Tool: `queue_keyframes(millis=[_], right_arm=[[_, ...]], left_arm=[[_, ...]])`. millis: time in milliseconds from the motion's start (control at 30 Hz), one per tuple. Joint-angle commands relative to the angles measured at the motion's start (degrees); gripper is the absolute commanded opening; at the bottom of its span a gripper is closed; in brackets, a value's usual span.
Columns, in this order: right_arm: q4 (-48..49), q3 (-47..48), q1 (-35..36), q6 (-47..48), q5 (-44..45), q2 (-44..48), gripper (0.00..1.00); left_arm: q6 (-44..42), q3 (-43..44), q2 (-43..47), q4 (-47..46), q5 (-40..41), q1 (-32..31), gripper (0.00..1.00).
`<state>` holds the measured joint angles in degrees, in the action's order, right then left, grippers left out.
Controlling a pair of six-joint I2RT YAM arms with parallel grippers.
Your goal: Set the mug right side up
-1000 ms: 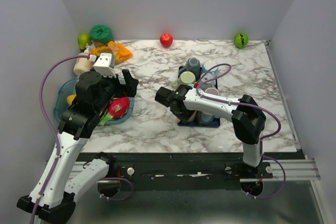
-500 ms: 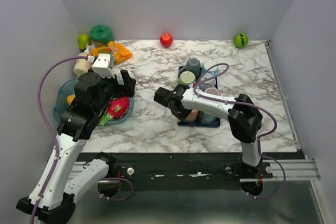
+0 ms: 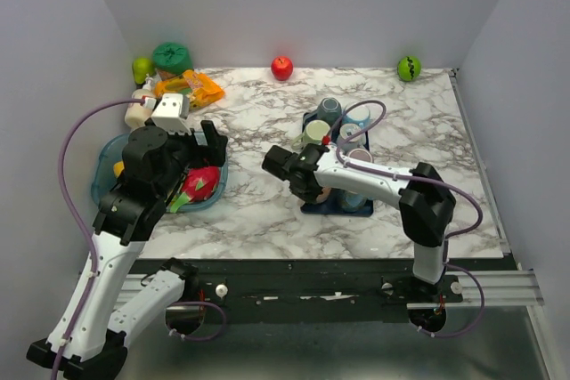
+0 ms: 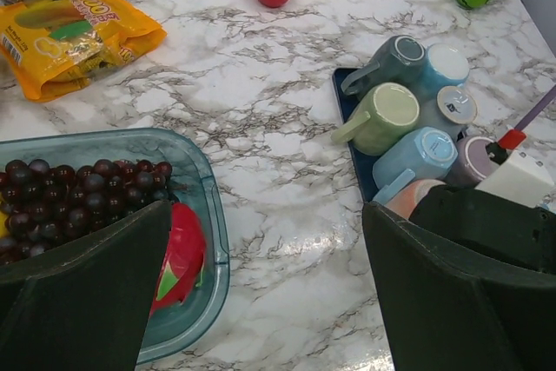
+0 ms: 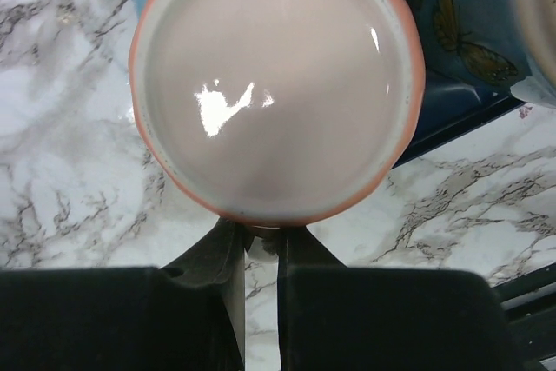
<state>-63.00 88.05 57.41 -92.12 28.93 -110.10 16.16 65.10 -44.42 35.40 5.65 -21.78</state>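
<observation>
A salmon-orange mug (image 5: 274, 84) with a pale underside fills the right wrist view, its bottom turned toward the camera. My right gripper (image 5: 261, 245) is shut on its handle at the near left corner of the dark blue tray (image 3: 312, 208). In the top view the mug (image 3: 327, 195) is mostly hidden under the right gripper (image 3: 298, 175). It also shows in the left wrist view (image 4: 408, 198). My left gripper (image 3: 212, 141) is open and empty, above the marble between the bowl and the tray.
The tray holds several other mugs lying together: dark teal (image 3: 328, 111), green (image 3: 315, 133), light blue (image 3: 358, 117). A teal bowl (image 3: 102, 175) with grapes and a dragon fruit (image 3: 200, 182) stands at the left. A snack bag (image 3: 191, 88), an apple (image 3: 281, 67) and a green ball (image 3: 409, 68) lie at the back.
My right gripper has shifted slightly with the mug at the tray's near left corner. My left gripper has drawn back a little toward the left.
</observation>
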Motion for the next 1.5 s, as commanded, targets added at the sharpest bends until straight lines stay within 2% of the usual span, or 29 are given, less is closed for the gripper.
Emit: queue_keyframes(millis=[0, 133, 267, 433, 533, 700, 800, 967, 1200, 1267, 1467], right_arm=[[8.07, -0.51, 0.95, 7.11, 6.57, 7.88, 0.0], [10.17, -1.12, 2.09, 11.32, 8.25, 13.32, 0.01], [21.65, -4.99, 2.8, 20.2, 7.29, 21.05, 0.01], [35.82, -9.56, 2.71, 34.51, 4.56, 30.19, 0.0], [43.3, -10.09, 2.71, 41.63, 2.54, 32.49, 0.0], [54.91, -11.76, 2.8, 49.13, -2.37, 37.41, 0.0], [56.32, -10.19, 2.8, 49.75, -3.78, 38.38, 0.0], [59.57, -8.42, 2.8, 48.26, -7.91, 38.82, 0.0], [62.48, -7.81, 2.8, 46.33, -13.1, 40.05, 0.0], [64.56, -8.24, 2.8, 45.97, -14.07, 40.67, 0.0], [67.65, -10.18, 2.8, 45.01, -16.18, 42.78, 0.0]], left_arm=[[1.85, 0.46, 0.83, 0.2, 0.94, -0.11, 0.99], [2.99, 0.82, 0.57, 0.72, -0.55, -0.1, 0.99], [4.31, 1.25, -0.13, 1.25, -3.8, -0.11, 0.99], [6.24, 2.66, -1.45, 0.55, -12.13, -0.11, 0.99], [8.44, 3.36, -2.5, -0.85, -16.45, -0.11, 0.99], [13.97, 2.41, -3.12, -5.68, -27.52, -0.19, 0.99], [19.15, -0.4, -2.77, -12.61, -35.32, -0.19, 0.99], [30.13, -5.42, -2.51, -26.24, -43.17, -0.11, 0.98], [36.47, -7.53, -2.86, -33.9, -43.36, -0.11, 0.88], [37.8, -7.88, -2.86, -36.61, -42.83, -0.19, 0.8], [44.21, -10.43, -3.03, -45.76, -43.88, -0.19, 0.7]])
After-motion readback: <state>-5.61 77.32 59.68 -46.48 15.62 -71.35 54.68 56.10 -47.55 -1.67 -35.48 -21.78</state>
